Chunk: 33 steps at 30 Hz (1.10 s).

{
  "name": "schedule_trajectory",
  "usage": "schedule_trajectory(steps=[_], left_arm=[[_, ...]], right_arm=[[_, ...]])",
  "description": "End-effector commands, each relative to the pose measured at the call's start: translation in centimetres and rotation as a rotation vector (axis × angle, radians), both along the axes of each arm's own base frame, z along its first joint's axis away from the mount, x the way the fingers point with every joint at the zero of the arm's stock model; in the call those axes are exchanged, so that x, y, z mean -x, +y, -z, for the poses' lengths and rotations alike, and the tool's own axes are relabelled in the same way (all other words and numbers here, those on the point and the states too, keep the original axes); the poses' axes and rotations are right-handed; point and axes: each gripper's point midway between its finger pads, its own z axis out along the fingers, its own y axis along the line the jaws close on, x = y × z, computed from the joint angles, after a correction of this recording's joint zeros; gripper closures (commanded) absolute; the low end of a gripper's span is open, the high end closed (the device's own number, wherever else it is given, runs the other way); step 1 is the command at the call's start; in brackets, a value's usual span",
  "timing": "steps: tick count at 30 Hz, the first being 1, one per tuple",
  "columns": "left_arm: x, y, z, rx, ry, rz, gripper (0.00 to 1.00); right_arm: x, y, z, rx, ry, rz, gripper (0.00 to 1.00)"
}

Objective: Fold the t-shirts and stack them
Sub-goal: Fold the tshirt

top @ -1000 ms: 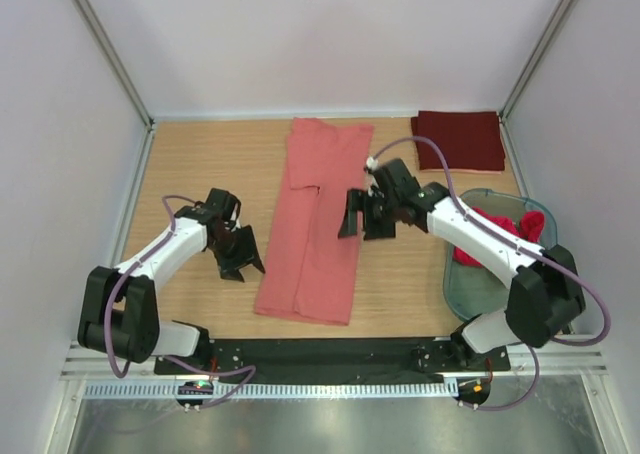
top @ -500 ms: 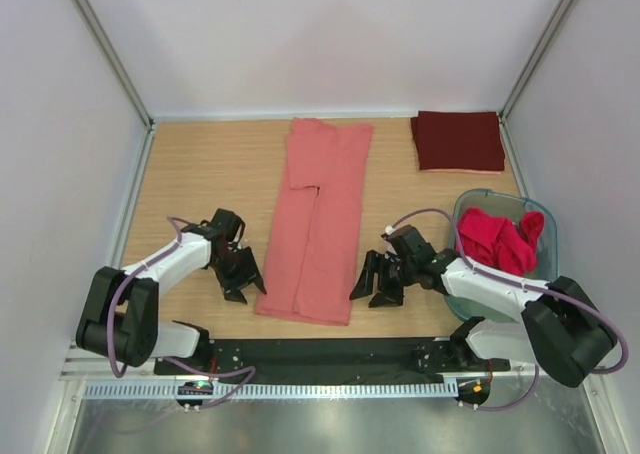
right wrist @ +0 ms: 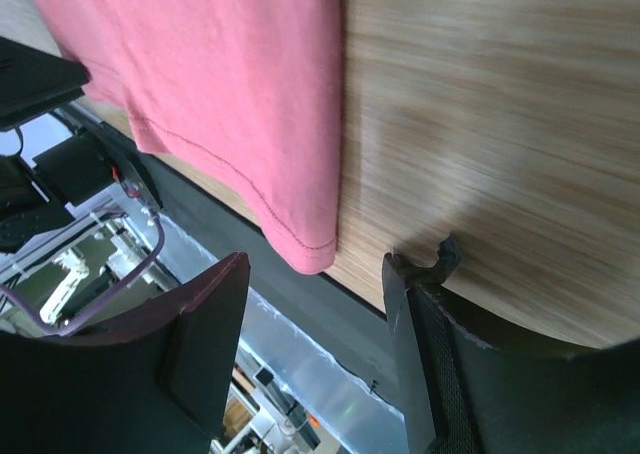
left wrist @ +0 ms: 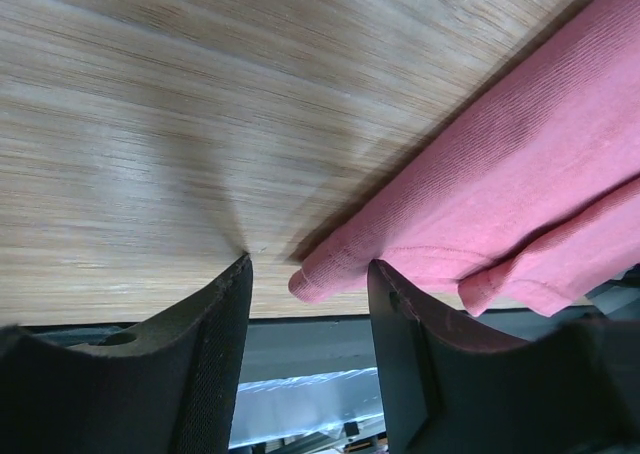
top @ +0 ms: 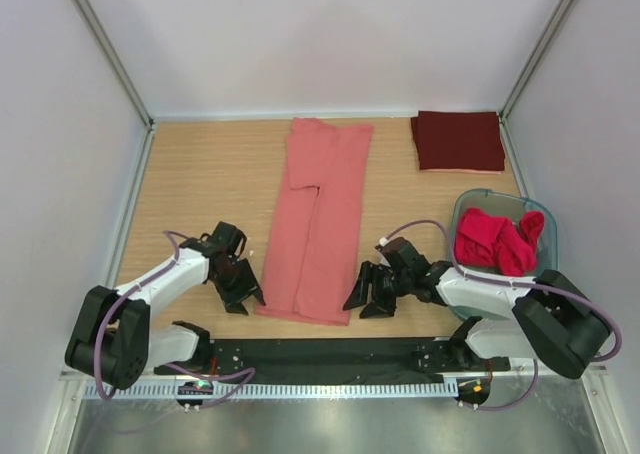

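On the wooden worktop [top: 200,174], left pincer [top: 247,302] and right pincer [top: 362,307] sit released, flanking the near corners of the salmon shirt [top: 315,234].

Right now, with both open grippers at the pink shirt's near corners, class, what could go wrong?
1. Only the corner tip of the salmon-pink shirt sits inside the open right gripper, so a shallow pinch may slip off when it lifts.
2. At the left gripper the hem shows stacked layers. It may catch only some of them, undoing the fold.
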Motion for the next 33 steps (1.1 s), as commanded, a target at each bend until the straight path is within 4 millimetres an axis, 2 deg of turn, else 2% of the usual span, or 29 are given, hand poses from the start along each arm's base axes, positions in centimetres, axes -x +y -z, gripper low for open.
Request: schedule_trajectory(steps=[1, 5, 14, 27, 29, 30, 31, 32, 33], left_arm=[[-0.4, -0.3, 0.3, 0.007, -0.017, -0.025, 0.49], [-0.6, -0.5, 0.5, 0.016, -0.018, -0.018, 0.52], [-0.7, -0.5, 0.6, 0.007, -0.024, -0.009, 0.56], [-0.7, -1.1, 0.3, 0.039, -0.045, 0.009, 0.80], [-0.6, -1.3, 0.2, 0.044, -0.045, 0.020, 0.85], [-0.6, -1.5, 0.1, 0.053, -0.047, 0.026, 0.91], [-0.6, -1.6, -0.1, 0.056, -0.050, 0.029, 0.94], [-0.7, -1.7, -0.5, 0.062, -0.061, 0.034, 0.98], [-1.2, -1.9, -1.1, 0.068, -0.080, 0.036, 1.00]], right_arm=[[0.4, 0.8, 0.8, -0.012, 0.017, 0.010, 0.37], [1.1, 0.9, 1.6, 0.020, 0.044, 0.007, 0.39], [0.5, 0.2, 2.1, 0.069, 0.026, 0.056, 0.41], [0.7, 1.1, 3.1, 0.049, 0.052, 0.034, 0.58], [0.7, 1.3, 3.0, 0.038, 0.053, 0.030, 0.69], [0.7, 1.4, 2.7, 0.029, 0.048, 0.028, 0.77], [0.6, 1.5, 2.3, 0.017, 0.044, 0.029, 0.92], [0.5, 1.7, 1.8, 0.006, 0.036, 0.031, 0.98], [0.5, 1.6, 1.5, 0.008, 0.037, 0.030, 0.99]])
